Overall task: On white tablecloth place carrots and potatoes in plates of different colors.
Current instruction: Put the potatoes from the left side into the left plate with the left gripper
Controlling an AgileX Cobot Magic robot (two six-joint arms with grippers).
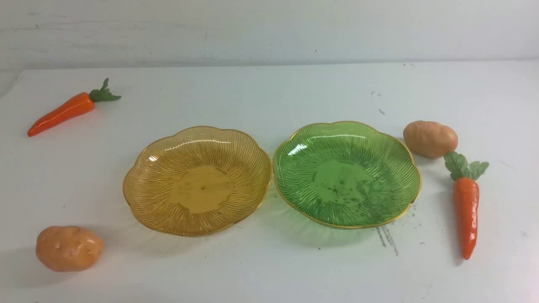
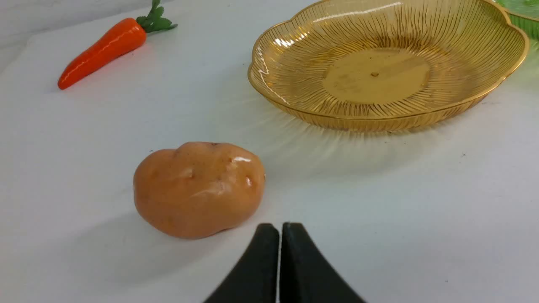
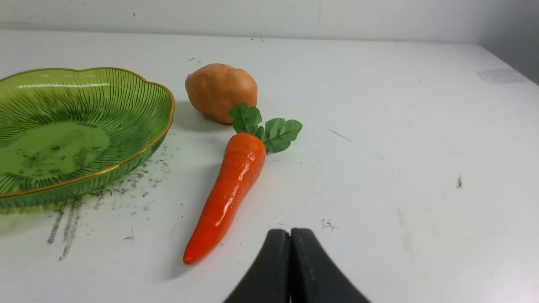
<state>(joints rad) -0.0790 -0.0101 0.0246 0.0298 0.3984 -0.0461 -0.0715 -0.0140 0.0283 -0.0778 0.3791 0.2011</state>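
Observation:
On the white tablecloth (image 1: 269, 92) an amber-yellow plate (image 1: 139, 198) and a green plate (image 1: 408, 185) stand side by side, both empty. One carrot (image 1: 63, 111) lies far left, the other carrot (image 1: 467, 210) right of the green plate. One potato (image 1: 69, 247) sits near left, the other potato (image 1: 429, 139) behind the right carrot. Neither gripper shows in the front view. My left gripper (image 2: 280, 229) is shut and empty, just short of the near potato (image 2: 198, 189). My right gripper (image 3: 290, 235) is shut and empty, beside the tip of the right carrot (image 3: 229, 189).
A pale wall (image 1: 269, 29) closes the back of the table. Dark scuffs (image 1: 387, 237) mark the cloth in front of the green plate. The table's right edge (image 3: 509, 67) shows in the right wrist view.

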